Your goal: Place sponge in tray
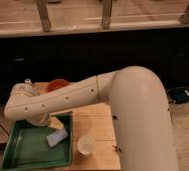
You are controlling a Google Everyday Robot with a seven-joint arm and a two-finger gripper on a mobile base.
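Observation:
The green tray (25, 150) lies at the front left of the wooden table. The blue-grey sponge (56, 136) lies inside it near its right rim, with a pale yellowish edge just above it. My gripper (42, 120) is at the end of the white arm that reaches across from the right. It hangs over the tray's back part, just up and left of the sponge, and is mostly hidden under the arm's wrist. I cannot tell whether it touches the sponge.
A white cup (86, 145) stands on the table just right of the tray. An orange bowl (58, 84) sits behind the arm at the table's back. The table's front and right edges are close. A dark counter front runs behind.

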